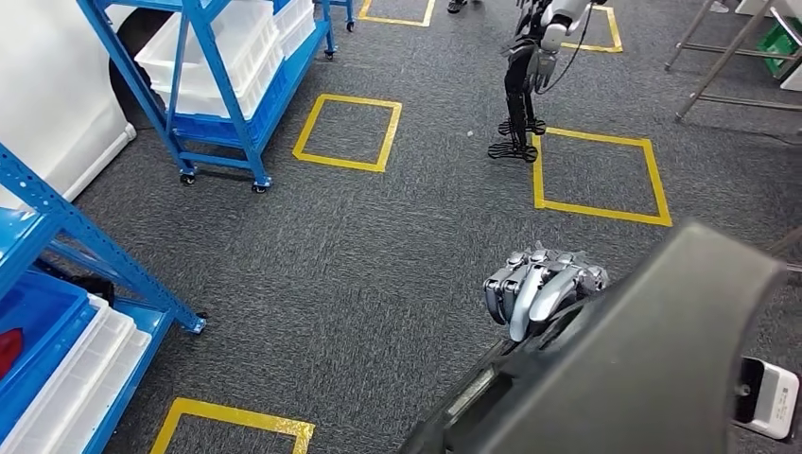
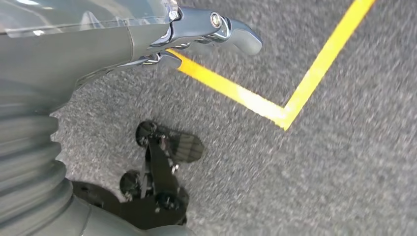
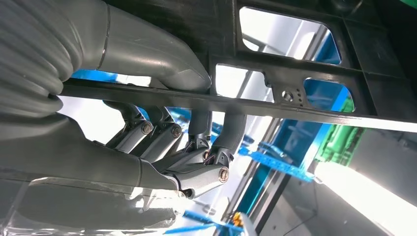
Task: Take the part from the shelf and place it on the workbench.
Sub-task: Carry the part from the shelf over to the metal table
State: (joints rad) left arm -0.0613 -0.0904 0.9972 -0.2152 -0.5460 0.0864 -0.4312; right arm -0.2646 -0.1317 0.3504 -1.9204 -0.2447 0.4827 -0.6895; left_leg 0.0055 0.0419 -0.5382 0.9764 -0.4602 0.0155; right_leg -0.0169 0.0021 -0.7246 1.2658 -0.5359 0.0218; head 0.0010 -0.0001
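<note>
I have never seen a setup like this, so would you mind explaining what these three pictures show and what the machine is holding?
This is a two-legged humanoid robot with two arms and many-fingered hands. The head view looks down from its own body: its right hand grips a large dark plastic part over grey carpet marked with yellow tape squares. Blue shelves with white bins stand to the left, and another robot stands farther off. The right wrist view sits just behind that hand, whose fingers curl round a bar of the part. The left wrist view points at the floor; its hand appears to hold nothing.
</note>
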